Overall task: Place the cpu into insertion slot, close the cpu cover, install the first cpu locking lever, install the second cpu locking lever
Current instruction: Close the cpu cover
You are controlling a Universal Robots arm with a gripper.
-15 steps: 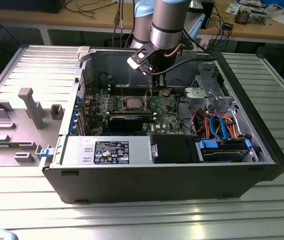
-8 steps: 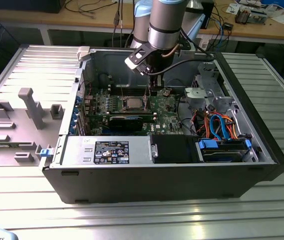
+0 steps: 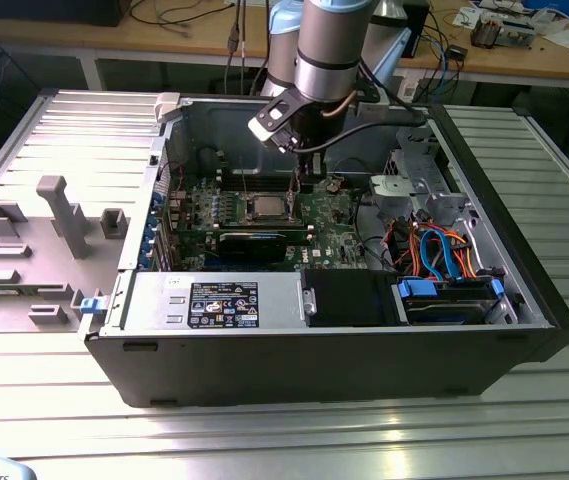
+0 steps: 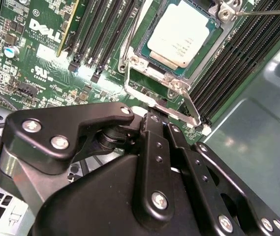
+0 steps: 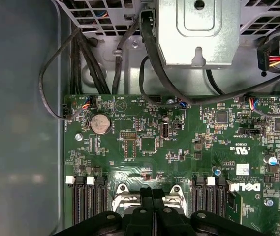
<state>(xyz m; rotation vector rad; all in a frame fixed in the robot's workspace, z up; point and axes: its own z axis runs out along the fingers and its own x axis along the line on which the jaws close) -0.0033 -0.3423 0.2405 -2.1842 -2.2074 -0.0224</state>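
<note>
Arm: I see it come down from above into the open computer case point(image 3: 484, 290), which lies on its side on a ribbed metal table point(image 3: 264, 440).
Gripper: the gripper point(image 3: 307, 175) hangs low over the green motherboard point(image 3: 339, 225), just beside the socket. It also shows in both wrist views point(image 4: 155, 114) point(image 5: 153, 192).
Fingers: as far as I can see they are pressed together, with no gap between the black fingers point(image 5: 147, 196). I cannot tell whether anything thin is caught between them.
Contact: in the second wrist view the tips sit right at a bright metal strip point(image 4: 184, 115) along the socket's edge. I cannot say whether they touch it.
The cpu: the cpu point(image 4: 181, 37) lies flat in the insertion slot point(image 4: 142, 49), pale face up. In the exterior view it is the light square point(image 3: 269, 208) amid the board.
The cpu cover: the cpu cover point(image 4: 130, 66) shows as silvery framing around the socket. I cannot tell whether it is pressed fully down.
Lever: a thin wire lever point(image 4: 267, 12) runs out from one screwed corner.
Memory slots: dark slim rows point(image 4: 238, 54) flank the socket.
Writing: white lettering point(image 5: 243, 187) and a small white sticker point(image 5: 242, 168) sit on the board, and a black label point(image 3: 224, 303) with white print lies on the grey power supply.
Other: a coin cell point(image 5: 100, 124) sits on the board, and a long black card point(image 3: 254, 243) lies near the socket.
</note>
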